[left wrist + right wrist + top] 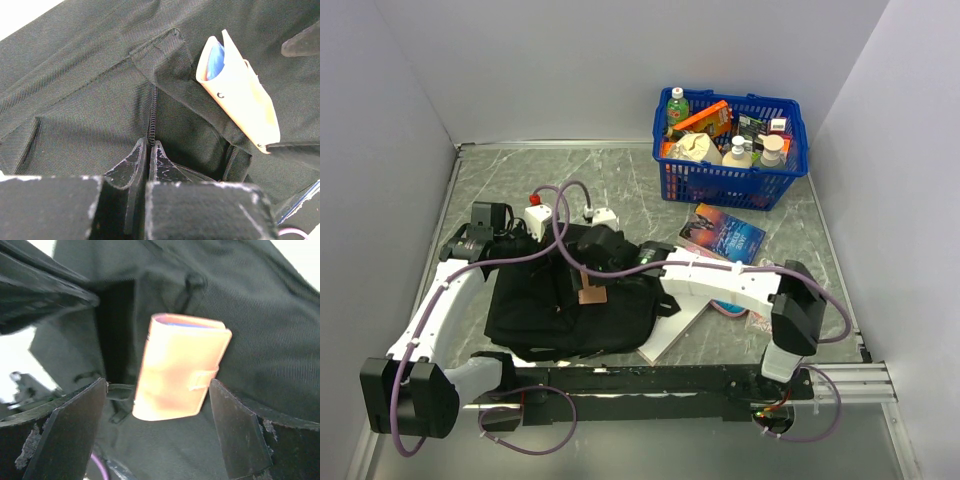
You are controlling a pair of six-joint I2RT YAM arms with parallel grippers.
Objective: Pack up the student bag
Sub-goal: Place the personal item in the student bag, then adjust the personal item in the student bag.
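Note:
The student bag (pixel 535 315), black and soft, lies on the table in front of the arms. A tan wallet (pixel 180 370) with a clasp tab lies on top of the bag's fabric; it also shows as the wallet (pixel 240 95) in the left wrist view and the wallet (pixel 590 296) from above. My right gripper (pixel 157 390) is open. Its fingers (pixel 75 425) stand on either side of the wallet without touching it. My left gripper (pixel 149 145) is shut, its tips pinching the bag's fabric at a zip line (pixel 152 112).
A blue basket (pixel 732 186) of groceries stands at the back right. A colourful book (pixel 722 232) lies in front of it, and a white flat board (pixel 678 332) lies beside the bag. Two white blocks (pixel 542 212) with purple cables at the back of the bag are parts of my wrists.

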